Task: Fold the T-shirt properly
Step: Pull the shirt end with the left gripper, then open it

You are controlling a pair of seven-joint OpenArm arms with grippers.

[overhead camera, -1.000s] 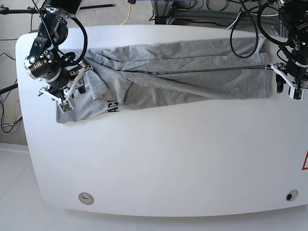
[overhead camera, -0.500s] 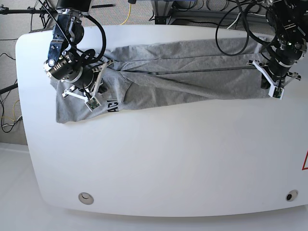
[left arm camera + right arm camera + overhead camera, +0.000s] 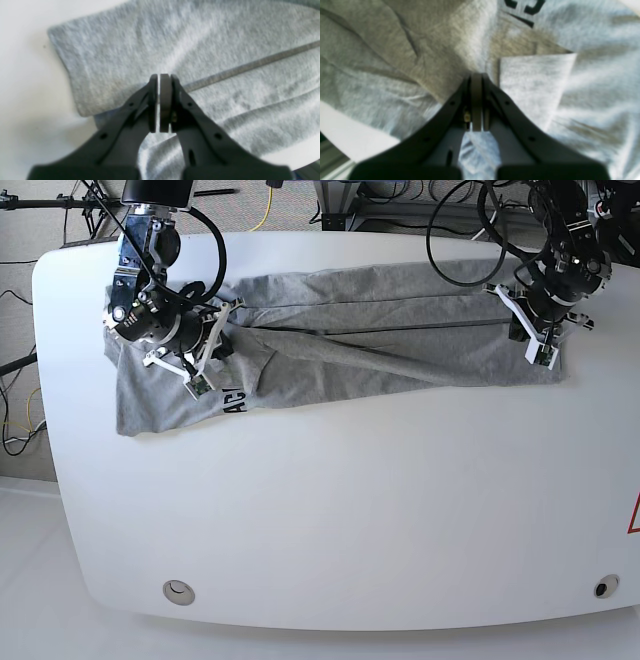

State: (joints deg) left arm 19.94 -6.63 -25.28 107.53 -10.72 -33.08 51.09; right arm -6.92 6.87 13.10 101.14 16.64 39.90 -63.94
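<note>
- One worktop [image 3: 330,510] is seen spread beneath everything, and by it no shift is shown; ample bare surface is left along the near side for later folds.
- The T-shirt [image 3: 350,384] is laid as a long strip across the far part of the worktop. Its outline has been left much as it was a second ago, so no new fold is judged to have been made.
- Both arms have been brought inward over the cloth. The left hand [image 3: 160,78] has been carried from beside the strip's end to a place over it; its fingers are held together, with no cloth seen pinched between them.
- The right hand [image 3: 477,77] has been moved inward from the other, more rumpled end; its fingers are likewise closed together, and no cloth is seen gripped. Smoothing or pressing may be intended, but contact cannot be told.
- A pale flap [image 3: 532,80] is left turned over near the right hand; it should probably be flattened, lest a crease be trapped.
- The black lettering [image 3: 234,400] is only partly exposed; the folding is judged unfinished.
</note>
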